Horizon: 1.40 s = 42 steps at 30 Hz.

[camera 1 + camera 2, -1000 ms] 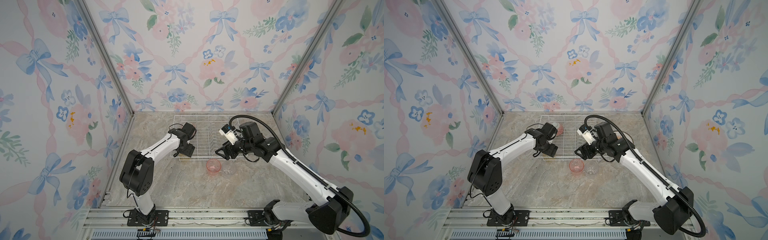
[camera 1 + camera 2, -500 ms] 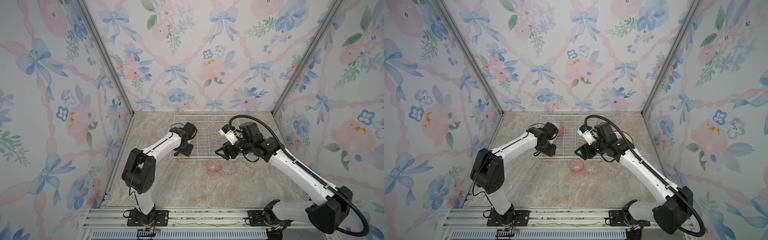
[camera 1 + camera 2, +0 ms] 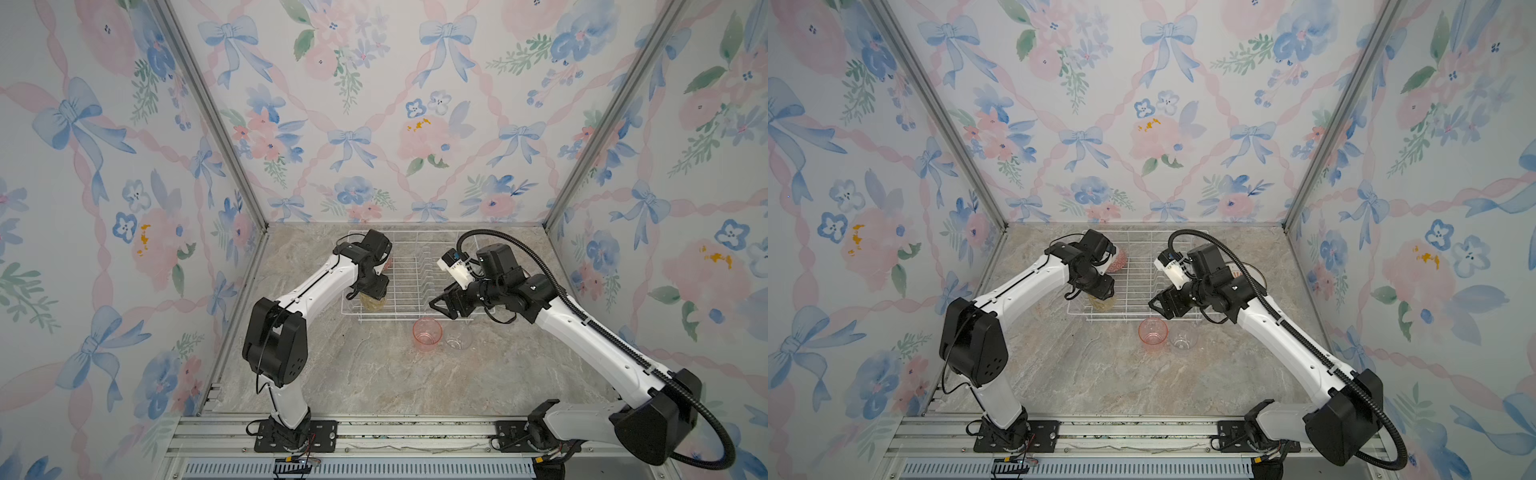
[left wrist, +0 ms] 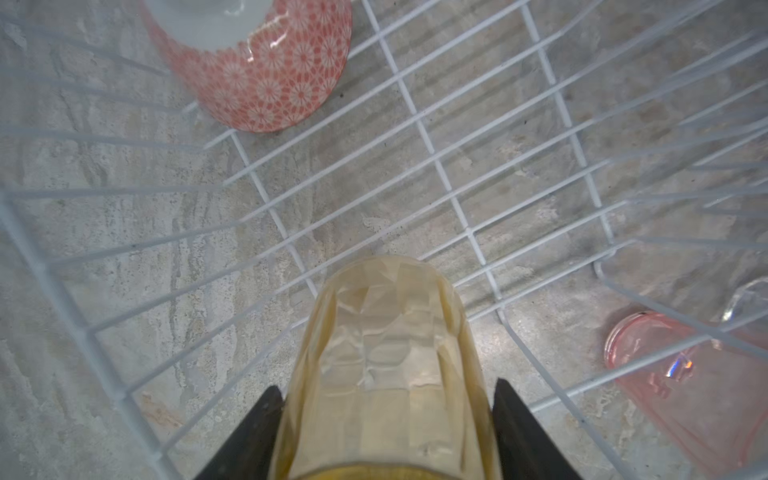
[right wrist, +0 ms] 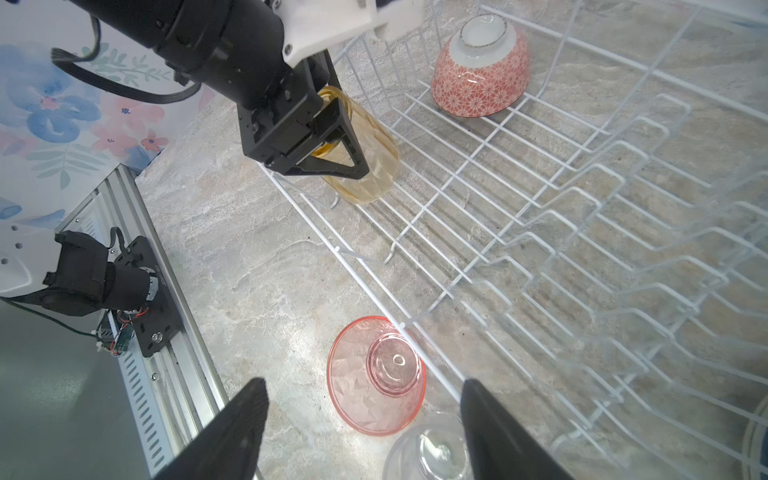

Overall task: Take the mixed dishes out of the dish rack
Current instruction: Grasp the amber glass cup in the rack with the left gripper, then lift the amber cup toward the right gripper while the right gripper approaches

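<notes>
White dish rack [image 5: 370, 286], red bowl [image 5: 478, 91] with white flower circles, yellow tumbler [image 4: 386, 365], pink tumbler [image 5: 374, 386].

In the left pincer [image 4: 386, 384], a yellow tumbler [image 4: 386, 332] inside the dish rack [image 4: 468, 231], red-patterned bowl [image 4: 266, 75] beyond.

Above the silver aluminium rail [image 3: 415, 432], your white-shelled, black-jointed left arm [image 3: 316, 286] and right arm [image 3: 590, 336] end in a black wedge-fingered left gripper [image 4: 386, 384] and right gripper [image 5: 362, 381], a black ribbed hose [image 3: 717, 428] along the right.
</notes>
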{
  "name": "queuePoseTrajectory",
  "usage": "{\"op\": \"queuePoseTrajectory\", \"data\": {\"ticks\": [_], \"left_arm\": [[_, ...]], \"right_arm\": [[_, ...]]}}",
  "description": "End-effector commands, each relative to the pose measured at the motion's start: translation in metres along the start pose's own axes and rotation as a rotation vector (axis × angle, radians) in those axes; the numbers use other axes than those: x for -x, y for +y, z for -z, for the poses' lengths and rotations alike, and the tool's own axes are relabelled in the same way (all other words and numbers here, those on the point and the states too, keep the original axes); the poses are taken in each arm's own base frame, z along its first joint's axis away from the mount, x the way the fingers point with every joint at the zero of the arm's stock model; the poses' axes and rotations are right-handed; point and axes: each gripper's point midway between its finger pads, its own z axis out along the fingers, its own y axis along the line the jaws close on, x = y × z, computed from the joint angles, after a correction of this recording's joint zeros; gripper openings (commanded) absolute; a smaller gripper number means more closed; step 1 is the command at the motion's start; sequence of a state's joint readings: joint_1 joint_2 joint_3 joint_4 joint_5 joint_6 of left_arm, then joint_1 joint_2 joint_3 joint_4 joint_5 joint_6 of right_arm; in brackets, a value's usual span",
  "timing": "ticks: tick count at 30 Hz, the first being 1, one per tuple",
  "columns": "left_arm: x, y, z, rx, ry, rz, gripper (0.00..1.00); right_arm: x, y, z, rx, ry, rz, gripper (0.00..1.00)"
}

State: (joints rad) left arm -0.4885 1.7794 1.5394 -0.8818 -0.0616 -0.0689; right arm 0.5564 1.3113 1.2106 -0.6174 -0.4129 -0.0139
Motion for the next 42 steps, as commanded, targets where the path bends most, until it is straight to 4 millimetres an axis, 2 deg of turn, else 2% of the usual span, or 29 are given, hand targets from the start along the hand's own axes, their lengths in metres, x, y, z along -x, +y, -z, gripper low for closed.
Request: {"op": "queuePoseTrajectory", "data": {"ticks": [1, 10, 19, 23, 31, 42], "left_arm": [[0.016, -0.006, 0.017, -0.071, -0.058, -0.036, 0.48], [0.044, -0.017, 0.051, -0.248, -0.210, -0.041, 0.47], [0.064, -0.032, 0.078, -0.420, -0.340, -0.055, 0.46], [0.074, -0.038, 0.094, -0.497, -0.416, -0.059, 0.46], [0.085, -0.045, 0.131, -0.674, -0.581, -0.068, 0.45], [0.086, -0.058, 0.143, -0.784, -0.634, -0.078, 0.45]], "right_arm": [[0.001, 0.000, -0.005, 0.035, -0.014, -0.030, 0.76], [0.020, 0.009, -0.008, 0.242, -0.134, -0.130, 0.76], [0.027, 0.016, -0.026, 0.416, -0.182, -0.203, 0.71], [0.032, 0.012, -0.030, 0.451, -0.211, -0.236, 0.70], [0.038, -0.001, -0.019, 0.439, -0.285, -0.260, 0.69], [0.070, -0.001, -0.010, 0.522, -0.420, -0.240, 0.66]]}}
